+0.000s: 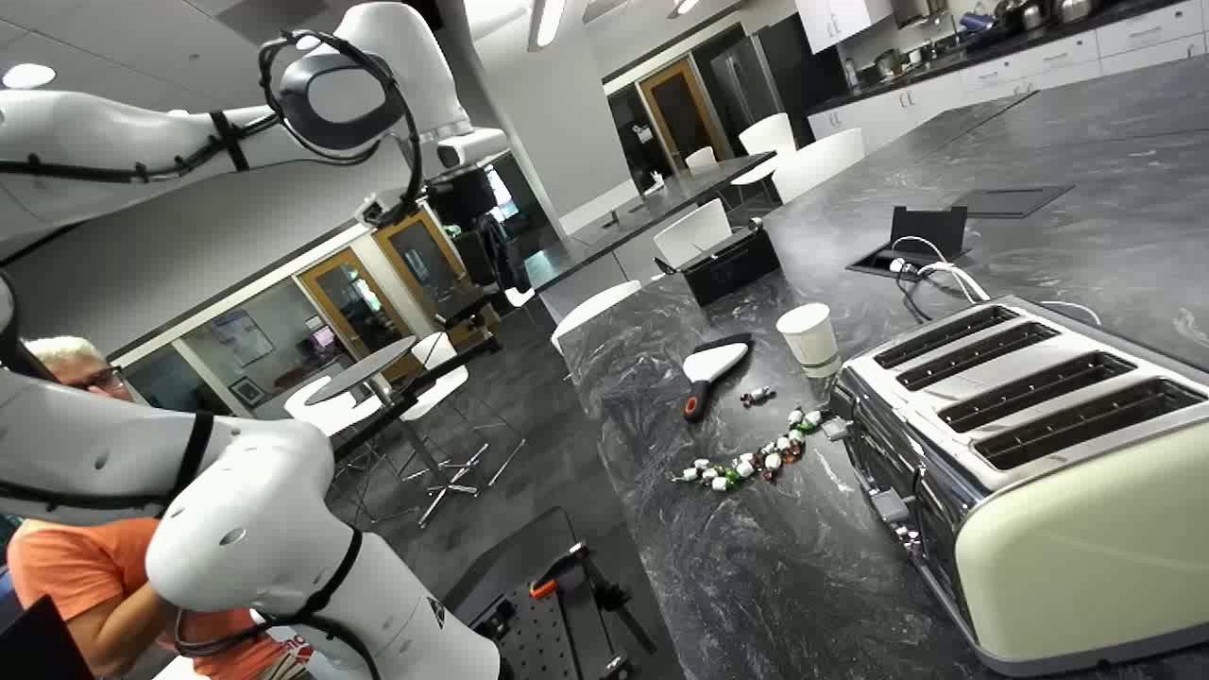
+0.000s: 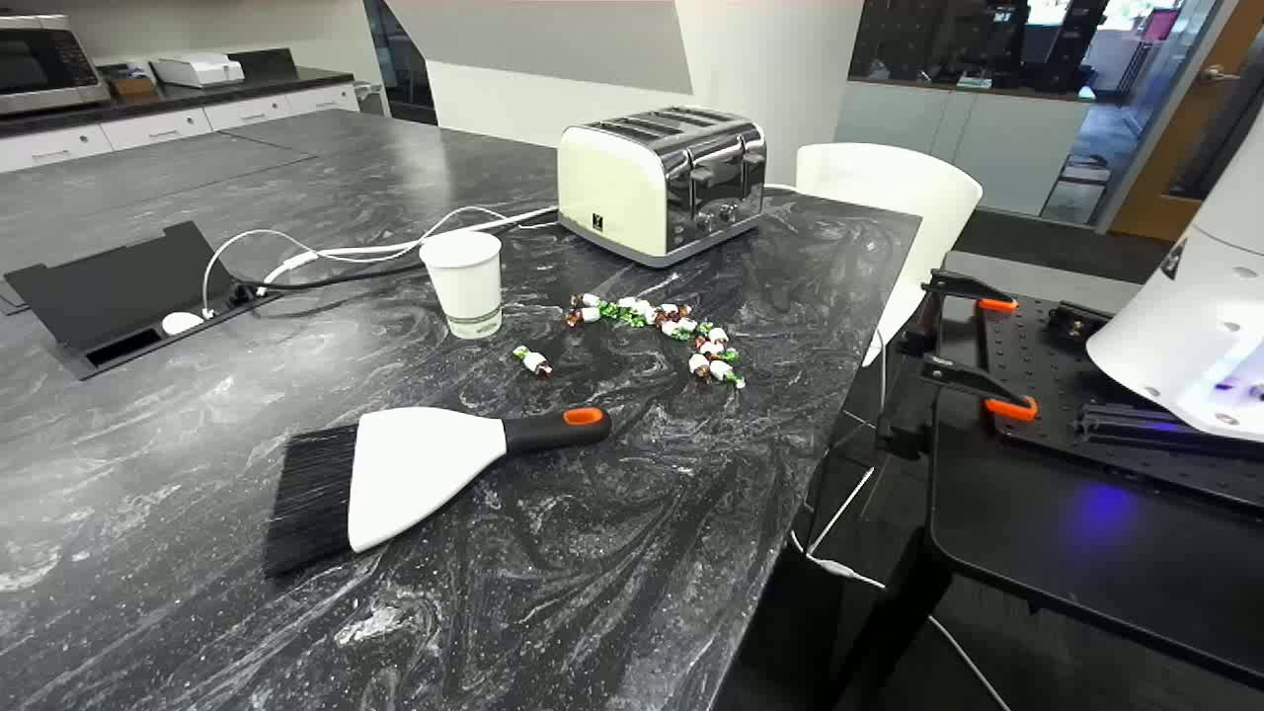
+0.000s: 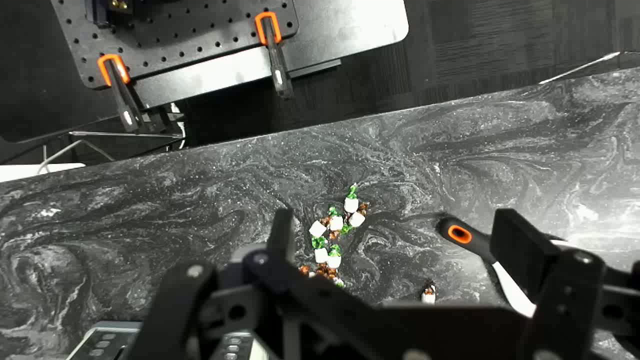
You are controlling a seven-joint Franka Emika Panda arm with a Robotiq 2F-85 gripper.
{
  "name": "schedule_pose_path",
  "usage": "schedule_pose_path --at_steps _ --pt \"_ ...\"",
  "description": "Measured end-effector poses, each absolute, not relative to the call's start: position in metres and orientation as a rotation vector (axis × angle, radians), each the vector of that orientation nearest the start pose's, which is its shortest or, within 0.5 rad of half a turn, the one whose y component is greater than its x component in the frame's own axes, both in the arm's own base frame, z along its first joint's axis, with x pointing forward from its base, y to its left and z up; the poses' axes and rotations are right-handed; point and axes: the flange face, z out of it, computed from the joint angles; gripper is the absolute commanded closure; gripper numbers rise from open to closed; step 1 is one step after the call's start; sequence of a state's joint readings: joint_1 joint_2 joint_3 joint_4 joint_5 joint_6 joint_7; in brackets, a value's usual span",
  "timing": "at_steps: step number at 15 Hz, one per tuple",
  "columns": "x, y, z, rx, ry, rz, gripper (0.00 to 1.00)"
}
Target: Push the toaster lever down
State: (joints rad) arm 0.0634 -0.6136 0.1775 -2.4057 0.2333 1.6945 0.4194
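Observation:
The cream toaster with chrome top and four long dark slots stands at the right in an exterior view. It also stands at the back of the table in an exterior view. Two grey levers stick out of its chrome front: a nearer lever and a farther lever. In the wrist view a corner of the toaster shows at the lower left, partly behind the gripper; its levers are hidden there. My gripper is open wide and empty, above the table and apart from the toaster.
Wrapped candies lie before the toaster. A paper cup and a white brush stand and lie on the dark table. White cables run to an open outlet box. A person sits behind the arm.

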Motion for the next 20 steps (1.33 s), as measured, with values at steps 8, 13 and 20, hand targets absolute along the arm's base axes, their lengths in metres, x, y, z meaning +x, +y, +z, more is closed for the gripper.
schedule_pose_path --at_steps 8,13,20 --pt "0.342 0.113 0.517 -3.020 0.392 0.198 0.00" --pt "0.363 0.051 0.522 -2.992 0.579 0.047 0.00" --pt "0.377 -0.104 0.492 -2.953 0.857 -0.219 0.00"
